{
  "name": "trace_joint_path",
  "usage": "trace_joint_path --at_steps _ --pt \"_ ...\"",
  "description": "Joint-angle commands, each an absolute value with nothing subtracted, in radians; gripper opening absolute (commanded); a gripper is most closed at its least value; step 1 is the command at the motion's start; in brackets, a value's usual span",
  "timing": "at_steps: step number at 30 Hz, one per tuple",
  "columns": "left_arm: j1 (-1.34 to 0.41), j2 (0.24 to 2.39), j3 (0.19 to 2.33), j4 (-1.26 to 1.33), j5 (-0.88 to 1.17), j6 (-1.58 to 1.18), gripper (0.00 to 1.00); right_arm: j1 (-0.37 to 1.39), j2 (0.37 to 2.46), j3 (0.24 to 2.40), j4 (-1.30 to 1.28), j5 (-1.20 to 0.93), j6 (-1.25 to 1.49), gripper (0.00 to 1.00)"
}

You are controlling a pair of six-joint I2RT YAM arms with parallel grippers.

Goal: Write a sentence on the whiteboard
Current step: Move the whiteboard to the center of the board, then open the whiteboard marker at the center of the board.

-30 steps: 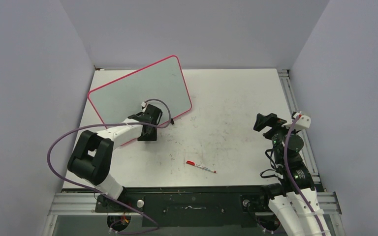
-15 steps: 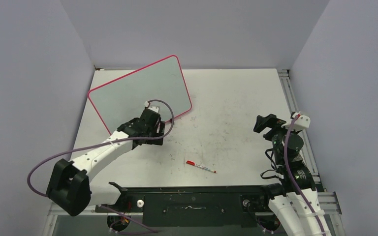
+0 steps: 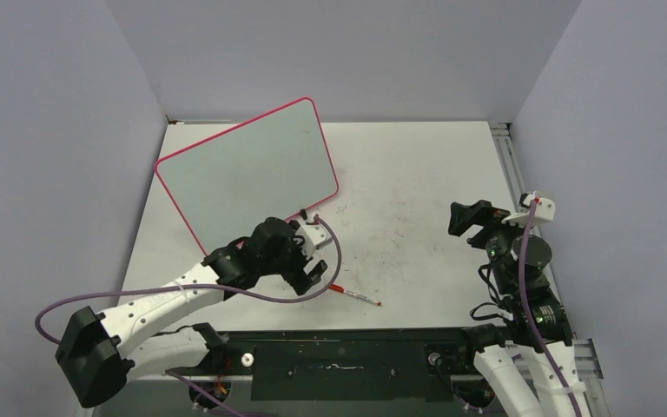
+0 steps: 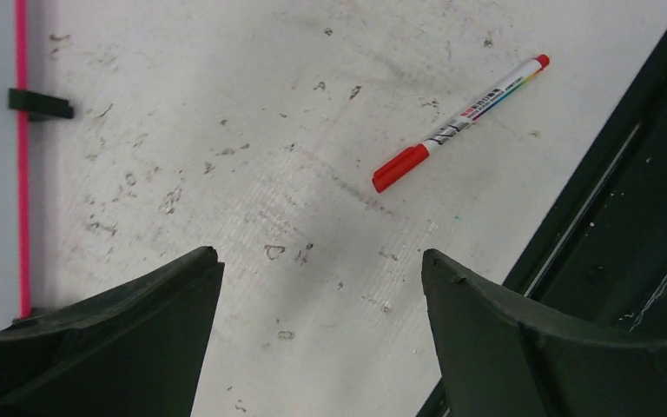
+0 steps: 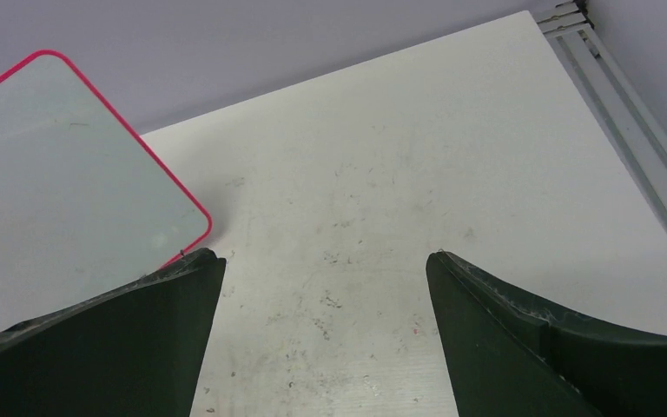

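The whiteboard (image 3: 243, 174), pale grey with a thin red-pink rim, stands at the table's back left; its surface shows no writing. The left wrist view catches its rim (image 4: 21, 156) and one black clip foot (image 4: 39, 104). The right wrist view shows its upper corner (image 5: 61, 191). A marker pen with a red cap (image 3: 353, 295) lies on the table near the front edge, seen again in the left wrist view (image 4: 460, 122). My left gripper (image 3: 309, 265) hovers open just left of the pen, with only bare table between its fingertips (image 4: 321, 256). My right gripper (image 3: 469, 217) is open and empty at the right (image 5: 326, 256).
The white tabletop (image 3: 399, 200) is scuffed with dark marks. An aluminium rail (image 3: 521, 191) runs along its right edge and a black base bar (image 3: 339, 356) along the near edge. Grey walls close in on three sides. A purple cable (image 3: 139, 294) loops by the left arm.
My left gripper came away from the whiteboard's lower edge, swung toward the front and right near the pen, and opened wide. The right arm barely shifted.
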State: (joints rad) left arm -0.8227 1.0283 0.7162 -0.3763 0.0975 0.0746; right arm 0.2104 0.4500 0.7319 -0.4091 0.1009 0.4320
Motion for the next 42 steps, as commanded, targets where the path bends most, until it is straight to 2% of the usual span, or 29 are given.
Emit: trace_joint_path --at_steps 1,6,17,23,34,42 --pt "-0.873 1.135 0.731 -0.250 0.216 0.205 0.83 0.213 0.465 0.786 -0.458 0.009 0.424 0.90" --pt "-0.927 1.267 0.773 -0.190 0.228 0.245 0.79 0.213 0.435 0.798 -0.491 -0.031 0.422 0.90" --pt "-0.995 1.508 0.909 -0.226 0.273 0.315 0.69 0.213 0.420 0.807 -0.542 -0.005 0.409 0.90" --pt "-1.044 1.570 0.928 -0.215 0.238 0.333 0.62 0.212 0.404 0.787 -0.544 -0.012 0.418 0.90" --pt "-1.083 1.711 1.008 -0.214 0.175 0.338 0.57 0.213 0.400 0.765 -0.530 -0.018 0.432 0.90" --pt "-1.092 1.740 1.018 -0.218 0.114 0.318 0.44 0.213 0.390 0.767 -0.537 -0.011 0.432 0.90"
